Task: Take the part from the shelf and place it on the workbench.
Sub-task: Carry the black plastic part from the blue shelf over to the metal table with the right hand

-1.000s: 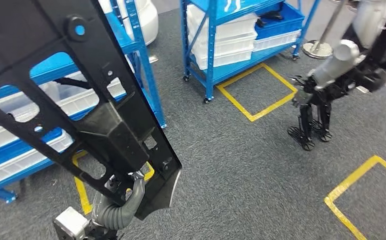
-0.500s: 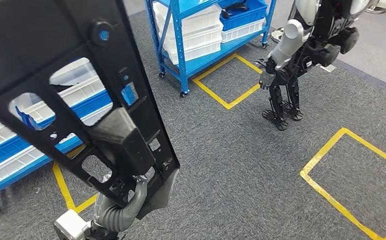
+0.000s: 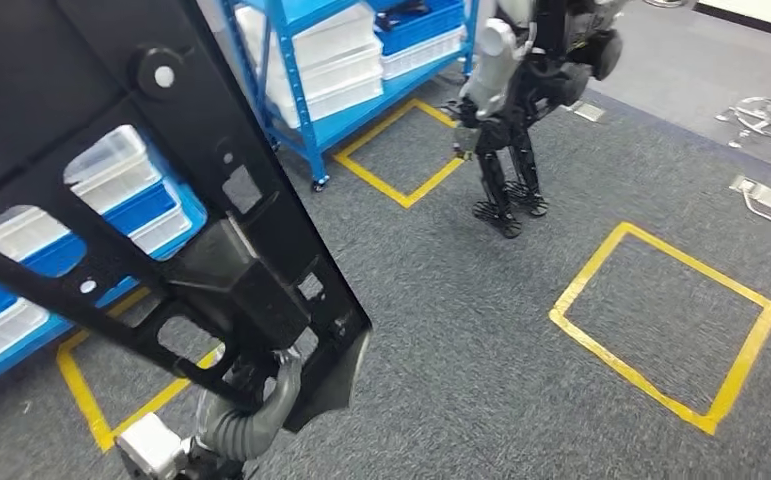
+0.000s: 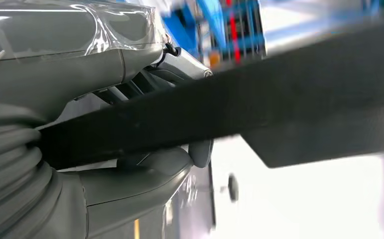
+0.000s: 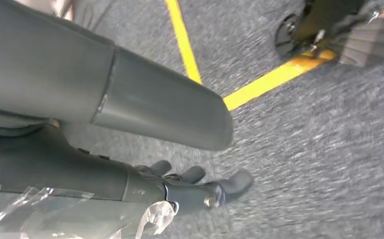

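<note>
Take the grey carpet floor (image 3: 481, 330) as your reference surface; every item below is placed against the black part. The black part (image 3: 141, 190), a long flat moulded panel with cut-out windows and a boxy raised section, stands tilted across the near-left of the head view, lifted clear of the floor. Behind the part you see the blue shelf rack (image 3: 301, 70) loaded with white bins (image 3: 326, 60) and one blue bin (image 3: 421, 25); a second row of clear and blue bins (image 3: 111, 200) shows through the part's cut-outs. Beyond the part and well apart from it stands a second humanoid robot (image 3: 511, 110) on the carpet, near a square of yellow floor tape (image 3: 401, 150). A larger yellow tape square (image 3: 661, 320) lies to the right of the part. The left hand (image 3: 261, 385) grips the part's lower edge; in the left wrist view the thumb (image 4: 130, 184) and the fingers (image 4: 180, 64) clamp the black panel (image 4: 259, 109) from both sides. The right hand (image 5: 194, 186) holds nothing, its fingers (image 5: 234, 181) extended and slightly apart above the carpet.
</note>
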Robot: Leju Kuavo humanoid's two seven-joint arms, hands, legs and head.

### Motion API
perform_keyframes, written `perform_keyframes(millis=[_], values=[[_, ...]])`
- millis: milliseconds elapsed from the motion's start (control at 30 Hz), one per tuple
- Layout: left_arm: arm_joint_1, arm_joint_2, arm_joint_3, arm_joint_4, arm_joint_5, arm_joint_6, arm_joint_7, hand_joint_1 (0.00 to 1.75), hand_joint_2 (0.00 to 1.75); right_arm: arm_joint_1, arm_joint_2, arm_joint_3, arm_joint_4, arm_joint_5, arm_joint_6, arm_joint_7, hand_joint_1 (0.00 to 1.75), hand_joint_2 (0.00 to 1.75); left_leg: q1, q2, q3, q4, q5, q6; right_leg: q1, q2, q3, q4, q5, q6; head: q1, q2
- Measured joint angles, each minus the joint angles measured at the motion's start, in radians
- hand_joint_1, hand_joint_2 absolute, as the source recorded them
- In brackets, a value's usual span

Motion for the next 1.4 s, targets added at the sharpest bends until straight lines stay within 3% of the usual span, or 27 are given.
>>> perform_keyframes(millis=[33,100,167,233,267,300,333,400,433,467,533,567,633,700,733,800,833,900,967,1033,1100,1133,1200,1267,1300,1333,1400], values=[[0.000,0.000,-0.001,0.001,0.000,-0.002,-0.001,1.75,1.75,0.001,-0.003,0.000,0.000,-0.001,0.000,0.000,0.00,0.00,0.001,0.004,0.001,0.000,0.002,-0.002,0.002,0.011,-0.005,0.004,0.002,-0.012,-0.003,0.000],[-0.001,0.000,-0.001,0.002,0.001,-0.004,-0.003,1.75,1.75,0.001,-0.005,0.000,0.000,-0.002,0.000,0.000,0.00,0.00,0.005,-0.025,-0.005,0.025,-0.025,-0.002,0.006,0.032,-0.013,0.003,0.009,-0.027,-0.006,0.000],[-0.002,-0.001,-0.001,0.002,0.001,-0.005,-0.005,1.75,1.75,0.000,-0.007,0.000,0.000,-0.004,0.001,0.000,0.00,0.00,0.003,-0.071,-0.045,0.127,-0.095,0.001,0.010,0.052,-0.021,0.001,0.016,-0.039,-0.008,0.000],[-0.001,-0.001,-0.001,0.004,0.001,-0.005,-0.006,1.75,1.75,0.001,-0.007,0.000,0.000,-0.005,0.001,0.000,0.00,0.00,-0.005,-0.088,-0.101,0.262,-0.155,0.010,0.018,0.075,-0.029,0.000,0.022,-0.048,-0.010,0.000],[0.000,-0.001,-0.001,0.005,0.001,-0.005,-0.007,1.75,1.75,0.002,-0.007,0.000,0.000,-0.006,0.002,0.000,0.00,0.00,-0.010,-0.091,-0.116,0.295,-0.162,0.018,0.023,0.087,-0.032,0.000,0.025,-0.051,-0.011,0.000],[0.000,-0.001,-0.001,0.005,0.001,-0.005,-0.007,1.75,1.75,0.002,-0.007,0.000,0.000,-0.006,0.003,0.000,0.00,0.00,-0.017,-0.095,-0.113,0.290,-0.150,0.031,0.029,0.100,-0.034,0.000,0.028,-0.054,-0.011,0.000],[0.000,-0.001,-0.001,0.005,0.001,-0.005,-0.008,1.75,1.75,0.003,-0.007,0.000,0.000,-0.007,0.003,0.000,0.00,0.00,-0.026,-0.102,-0.092,0.245,-0.121,0.046,0.034,0.113,-0.034,0.000,0.030,-0.056,-0.011,0.000],[-0.002,-0.002,-0.001,0.005,0.002,-0.005,-0.009,1.75,1.75,0.001,-0.003,0.000,0.000,-0.007,0.004,0.000,0.00,0.00,-0.046,-0.138,-0.025,0.105,-0.056,0.087,0.040,0.137,-0.034,-0.002,0.037,-0.058,-0.010,0.000],[-0.003,-0.002,-0.001,0.005,0.002,-0.005,-0.011,1.75,1.75,0.000,-0.001,0.000,0.000,-0.007,0.005,0.000,0.00,0.00,-0.053,-0.156,-0.001,0.052,-0.036,0.102,0.038,0.147,-0.036,-0.005,0.042,-0.055,-0.010,0.000],[-0.004,-0.002,-0.001,0.005,0.002,-0.005,-0.012,1.75,1.75,-0.001,0.001,0.000,0.000,-0.007,0.006,0.001,0.00,0.00,-0.059,-0.171,0.011,0.021,-0.027,0.112,0.034,0.156,-0.039,-0.008,0.048,-0.051,-0.009,0.000],[-0.005,-0.003,-0.001,0.005,0.002,-0.006,-0.013,1.75,1.75,0.002,0.001,0.000,0.000,-0.008,0.007,0.002,0.00,0.00,-0.064,-0.167,0.016,-0.004,-0.017,0.119,0.026,0.175,-0.042,-0.023,0.063,-0.037,-0.011,0.000],[-0.005,-0.005,-0.001,0.005,0.002,-0.006,-0.014,1.75,1.75,0.004,0.001,0.000,0.000,-0.008,0.007,0.003,0.00,0.00,-0.063,-0.155,0.025,-0.025,-0.004,0.117,0.027,0.173,-0.042,-0.028,0.068,-0.032,-0.012,0.000],[-0.006,-0.009,-0.001,0.006,0.002,-0.006,-0.014,1.75,1.75,0.006,0.000,0.000,0.000,-0.008,0.007,0.003,0.00,0.00,-0.058,-0.131,0.044,-0.074,0.025,0.111,0.037,0.127,-0.056,-0.001,0.042,-0.028,-0.011,0.000],[-0.004,-0.012,-0.002,0.008,0.003,-0.006,-0.014,1.75,1.75,0.005,0.000,0.001,0.000,-0.008,0.008,0.003,0.00,0.00,-0.054,-0.106,0.049,-0.093,0.040,0.102,0.043,0.070,-0.100,0.102,-0.024,-0.025,-0.007,0.000],[-0.002,-0.012,-0.002,0.008,0.003,-0.006,-0.014,1.75,1.75,0.004,-0.001,0.001,0.000,-0.008,0.008,0.003,0.00,0.00,-0.054,-0.091,0.045,-0.091,0.043,0.100,0.041,0.059,-0.123,0.160,-0.050,-0.020,-0.006,0.000],[0.001,-0.013,-0.002,0.011,0.003,-0.006,-0.014,1.75,1.75,0.003,-0.002,0.001,0.000,-0.009,0.008,0.004,0.00,0.00,-0.052,-0.063,0.037,-0.084,0.042,0.094,0.034,0.047,-0.128,0.197,-0.056,-0.008,-0.005,0.000],[0.001,-0.013,-0.002,0.012,0.003,-0.006,-0.014,1.75,1.75,0.003,-0.004,0.001,0.000,-0.009,0.008,0.004,0.00,0.00,-0.049,-0.051,0.033,-0.078,0.040,0.089,0.031,0.040,-0.101,0.160,-0.035,-0.001,-0.005,0.000],[0.000,-0.013,-0.002,0.014,0.003,-0.006,-0.014,1.75,1.75,0.002,-0.005,0.001,0.000,-0.009,0.008,0.003,0.00,0.00,-0.045,-0.030,0.023,-0.055,0.028,0.071,0.026,0.011,-0.021,0.032,0.009,0.008,-0.005,0.000],[-0.001,-0.014,-0.003,0.014,0.002,-0.006,-0.014,1.75,1.75,0.001,-0.004,0.001,0.000,-0.009,0.009,0.003,0.00,0.00,-0.048,-0.015,0.011,-0.029,0.012,0.055,0.028,-0.005,0.013,-0.035,0.024,-0.009,-0.007,0.000],[-0.002,-0.014,-0.004,0.014,0.002,-0.007,-0.014,1.75,1.75,0.002,-0.005,0.001,0.000,-0.009,0.010,0.003,0.00,0.00,-0.048,-0.002,0.007,-0.018,0.005,0.050,0.031,0.011,0.006,-0.034,0.026,-0.035,-0.011,0.000],[-0.003,-0.014,-0.004,0.014,0.002,-0.008,-0.015,1.75,1.75,0.002,-0.006,0.000,0.000,-0.009,0.012,0.003,0.00,0.00,-0.042,-0.019,0.001,0.001,-0.012,0.042,0.032,0.028,-0.001,-0.035,0.032,-0.050,-0.013,0.000],[-0.004,-0.014,-0.004,0.014,0.002,-0.008,-0.015,1.75,1.75,0.001,-0.007,0.000,0.000,-0.010,0.013,0.004,0.00,0.00,-0.038,-0.040,-0.010,0.033,-0.038,0.037,0.031,0.035,-0.005,-0.035,0.037,-0.057,-0.014,0.000],[-0.003,-0.014,-0.005,0.014,0.002,-0.009,-0.015,1.75,1.75,0.000,-0.007,0.000,0.000,-0.010,0.014,0.004,0.00,0.00,-0.035,-0.084,-0.058,0.157,-0.120,0.029,0.031,0.051,-0.016,-0.035,0.045,-0.065,-0.015,0.000],[-0.002,-0.014,-0.005,0.014,0.002,-0.009,-0.015,1.75,1.75,0.000,-0.007,0.000,0.000,-0.010,0.014,0.004,0.00,0.00,-0.035,-0.094,-0.101,0.275,-0.176,0.031,0.032,0.071,-0.028,-0.035,0.053,-0.068,-0.016,0.000],[-0.002,-0.014,-0.005,0.014,0.003,-0.010,-0.015,1.75,1.75,0.001,-0.007,0.000,0.000,-0.010,0.014,0.005,0.00,0.00,-0.035,-0.096,-0.102,0.286,-0.175,0.034,0.033,0.083,-0.034,-0.035,0.058,-0.067,-0.016,0.000],[-0.002,-0.014,-0.005,0.014,0.003,-0.010,-0.015,1.75,1.75,0.001,-0.007,0.001,0.000,-0.011,0.015,0.005,0.00,0.00,-0.035,-0.099,-0.081,0.253,-0.155,0.040,0.033,0.096,-0.038,-0.035,0.062,-0.066,-0.016,0.000],[-0.005,-0.014,-0.005,0.014,0.002,-0.012,-0.015,1.75,1.75,0.001,-0.006,0.001,0.000,-0.011,0.016,0.006,0.00,0.00,-0.037,-0.128,-0.001,0.105,-0.089,0.055,0.032,0.120,-0.043,-0.035,0.071,-0.062,-0.016,0.000]])
